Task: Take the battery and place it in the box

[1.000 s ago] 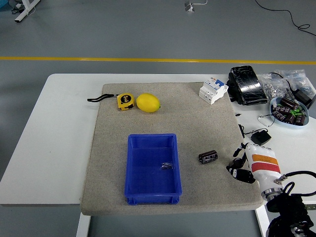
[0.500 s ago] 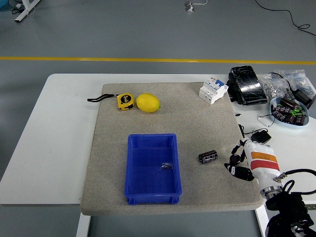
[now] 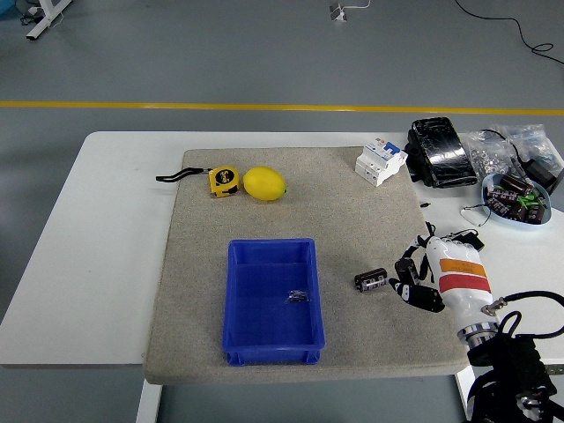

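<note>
Battery [image 3: 371, 280] lies on its side on the grey mat [image 3: 352, 220], right of the blue box [image 3: 272, 300]. Right hand [image 3: 421, 280] just beside it, fingers loosely spread, holding nothing. Judged small, rigid, smooth, liable to roll; grip across its middle.

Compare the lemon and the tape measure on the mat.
The lemon is plain yellow, rounded and smooth; the tape measure is boxier, yellow with black parts. The tape measure trails a black strap to its left; the lemon has nothing attached. The lemon looks somewhat larger. Both lie side by side at the mat's far end.
</note>
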Controlling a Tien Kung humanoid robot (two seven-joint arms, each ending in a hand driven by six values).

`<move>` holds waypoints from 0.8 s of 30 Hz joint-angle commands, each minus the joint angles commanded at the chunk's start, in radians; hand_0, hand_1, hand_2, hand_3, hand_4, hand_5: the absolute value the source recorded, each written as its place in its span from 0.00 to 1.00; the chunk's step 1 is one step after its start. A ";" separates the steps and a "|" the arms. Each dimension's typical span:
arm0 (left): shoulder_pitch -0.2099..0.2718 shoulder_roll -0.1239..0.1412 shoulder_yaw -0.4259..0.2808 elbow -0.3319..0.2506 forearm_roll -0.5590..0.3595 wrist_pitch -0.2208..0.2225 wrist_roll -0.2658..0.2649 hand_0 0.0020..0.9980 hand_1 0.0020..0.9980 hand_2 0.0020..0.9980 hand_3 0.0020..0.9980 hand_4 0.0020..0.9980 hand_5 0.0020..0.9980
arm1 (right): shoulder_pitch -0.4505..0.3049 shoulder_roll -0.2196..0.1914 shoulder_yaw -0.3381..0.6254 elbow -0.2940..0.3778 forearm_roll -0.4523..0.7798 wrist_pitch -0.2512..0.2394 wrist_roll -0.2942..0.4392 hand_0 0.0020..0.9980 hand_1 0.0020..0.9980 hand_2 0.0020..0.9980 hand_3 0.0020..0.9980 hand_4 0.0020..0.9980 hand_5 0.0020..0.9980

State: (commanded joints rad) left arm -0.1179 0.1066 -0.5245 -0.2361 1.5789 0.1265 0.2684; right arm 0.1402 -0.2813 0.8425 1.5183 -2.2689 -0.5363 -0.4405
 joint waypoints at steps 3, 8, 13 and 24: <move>-0.001 0.001 0.002 0.000 -0.002 0.002 0.000 0.72 0.61 0.69 0.68 0.72 0.67 | 0.005 0.001 -0.005 0.010 0.000 0.001 -0.001 0.00 0.14 0.25 0.40 0.88 0.04; -0.002 0.001 0.001 0.001 -0.001 0.002 0.000 0.72 0.61 0.69 0.68 0.72 0.67 | 0.022 0.000 -0.021 0.049 0.000 0.004 -0.008 0.00 0.14 0.25 0.40 0.88 0.04; -0.002 0.003 -0.001 0.001 0.003 0.001 0.001 0.72 0.60 0.69 0.68 0.72 0.67 | 0.065 0.004 -0.063 0.093 0.000 0.005 -0.016 0.00 0.14 0.25 0.40 0.88 0.03; -0.004 0.010 0.000 0.001 0.000 0.000 0.000 0.71 0.59 0.67 0.67 0.73 0.68 | 0.191 0.052 -0.225 0.119 0.000 0.004 -0.024 0.00 0.14 0.25 0.40 0.88 0.03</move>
State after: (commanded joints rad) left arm -0.1221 0.1161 -0.5243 -0.2347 1.5792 0.1263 0.2681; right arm 0.3314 -0.2289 0.6178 1.6371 -2.2689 -0.5326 -0.4645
